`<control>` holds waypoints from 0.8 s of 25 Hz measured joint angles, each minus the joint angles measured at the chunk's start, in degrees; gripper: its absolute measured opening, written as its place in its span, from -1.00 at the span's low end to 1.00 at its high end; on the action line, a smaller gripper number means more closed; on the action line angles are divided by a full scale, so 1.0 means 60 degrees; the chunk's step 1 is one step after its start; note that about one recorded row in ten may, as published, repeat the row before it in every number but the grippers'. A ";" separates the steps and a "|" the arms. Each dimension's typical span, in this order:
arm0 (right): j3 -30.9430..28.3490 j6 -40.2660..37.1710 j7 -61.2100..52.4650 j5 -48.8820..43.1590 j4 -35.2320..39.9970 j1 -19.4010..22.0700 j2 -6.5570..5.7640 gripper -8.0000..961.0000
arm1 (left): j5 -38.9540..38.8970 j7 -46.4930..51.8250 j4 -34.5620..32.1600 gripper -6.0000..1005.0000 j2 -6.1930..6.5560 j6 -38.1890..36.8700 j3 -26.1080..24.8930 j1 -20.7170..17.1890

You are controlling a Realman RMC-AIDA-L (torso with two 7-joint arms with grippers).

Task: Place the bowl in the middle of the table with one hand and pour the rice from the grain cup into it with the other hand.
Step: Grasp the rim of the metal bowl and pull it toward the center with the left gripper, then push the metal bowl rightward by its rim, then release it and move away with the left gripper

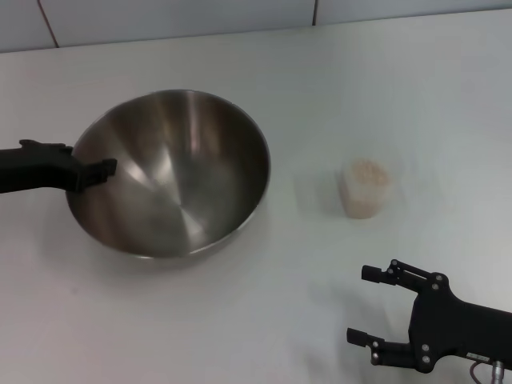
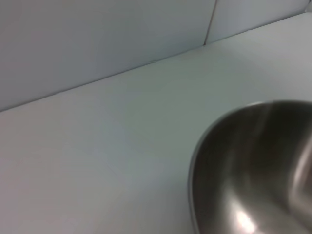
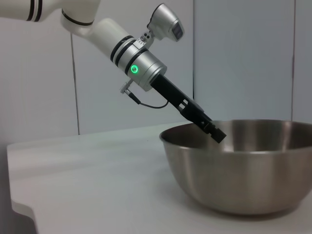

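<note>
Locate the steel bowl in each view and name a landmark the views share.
Head view: the bowl sits left of centre on the table.
Left wrist view: only part of it shows, at the lower right corner.
Right wrist view: lower right.
Shared landmark: the left end effector at its rim.

White table carries the bowl and, apart, grain cup

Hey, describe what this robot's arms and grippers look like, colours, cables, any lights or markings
Both grippers, the left gripper and the right gripper, are matte black with two slim fingers; silver screws dot the right one. In the right wrist view the left arm is glossy white with black bands, then a silver cylindrical wrist carrying a glowing green ring light, a thin black cable looping beneath, and a silver-grey camera housing on top.
</note>
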State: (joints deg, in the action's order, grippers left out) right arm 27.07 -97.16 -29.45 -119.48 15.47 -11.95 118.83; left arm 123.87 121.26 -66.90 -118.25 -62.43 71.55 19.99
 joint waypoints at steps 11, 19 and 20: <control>0.0000 0.0033 0.0001 -0.0035 0.0000 -0.0001 0.0000 0.72 | 0.0067 0.0193 0.0090 -0.54 0.0013 -0.0257 0.0001 0.0308; 0.0000 0.0062 0.0000 -0.0045 -0.0001 0.0000 0.0000 0.72 | 0.0064 0.0258 0.0260 -0.83 0.0036 -0.0477 -0.0178 0.0536; 0.0000 0.0063 0.0000 -0.0048 -0.0001 0.0000 0.0000 0.72 | 0.0037 0.0212 0.0370 -0.87 0.0038 -0.0628 -0.0351 0.0646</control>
State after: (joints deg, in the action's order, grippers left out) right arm 27.07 -96.78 -29.44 -119.77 15.46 -11.95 118.82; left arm 124.09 122.53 -64.68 -118.03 -66.19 69.44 23.86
